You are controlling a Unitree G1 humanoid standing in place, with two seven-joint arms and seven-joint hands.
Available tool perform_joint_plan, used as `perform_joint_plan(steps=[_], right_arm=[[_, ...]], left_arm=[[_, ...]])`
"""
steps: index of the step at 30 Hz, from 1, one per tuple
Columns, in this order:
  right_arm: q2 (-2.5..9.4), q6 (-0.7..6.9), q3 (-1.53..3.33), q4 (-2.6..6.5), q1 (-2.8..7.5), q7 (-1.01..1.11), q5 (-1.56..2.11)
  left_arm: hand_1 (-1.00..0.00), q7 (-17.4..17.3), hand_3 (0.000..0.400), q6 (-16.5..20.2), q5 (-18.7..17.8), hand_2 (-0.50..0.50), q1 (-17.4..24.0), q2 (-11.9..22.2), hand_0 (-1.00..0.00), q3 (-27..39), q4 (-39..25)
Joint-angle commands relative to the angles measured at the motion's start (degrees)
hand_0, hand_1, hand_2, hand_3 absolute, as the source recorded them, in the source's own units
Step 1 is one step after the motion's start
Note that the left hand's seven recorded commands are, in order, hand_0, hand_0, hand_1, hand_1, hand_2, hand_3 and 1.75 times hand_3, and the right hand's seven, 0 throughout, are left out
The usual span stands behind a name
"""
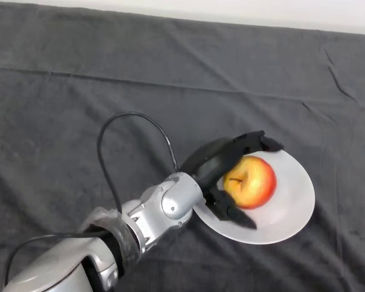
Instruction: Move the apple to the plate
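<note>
Fingers (255, 141) of the black left hand (216, 161) are spread either side of the red-yellow apple (250, 181), apparently resting on the white round plate (292, 207); gently withdraw clear.

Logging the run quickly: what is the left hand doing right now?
Left hand: open round the apple, fingers spread either side of it over the plate.

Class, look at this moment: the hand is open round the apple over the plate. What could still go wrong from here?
1. The apple is round, and the hand has its fingers spread either side of it. If they drag on it while withdrawing, it may roll off the plate.
2. The apple sits near the middle of the plate, between the hand's fingers, but a hard nudge could still tip it onto the cloth.
</note>
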Motion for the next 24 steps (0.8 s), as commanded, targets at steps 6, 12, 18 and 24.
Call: perform_joint_plan(steps=[6, 12, 18, 24], right_arm=[[7.32, 1.11, -0.83, 3.34, 7.43, -0.06, 0.01], [7.31, 1.11, -0.89, 3.34, 7.44, -0.08, -0.06], [7.31, 1.12, -0.94, 3.33, 7.45, -0.10, -0.13], [7.32, 1.13, -0.97, 3.30, 7.46, -0.11, -0.18]], left_arm=[[0.00, -0.64, 0.000, -1.57, -0.77, 0.00, -6.23, 0.62, 0.00, 0.62, 2.71], [0.00, -0.39, 0.000, -3.24, -0.86, 0.00, -6.32, 2.55, 0.00, 3.33, 2.65], [0.00, -0.53, 0.000, -4.94, -1.12, 0.00, -6.03, 5.98, 0.00, 7.10, 1.36], [0.00, -0.32, 0.000, -6.58, -1.41, 0.00, -4.41, 11.02, 0.00, 11.57, -1.95]])
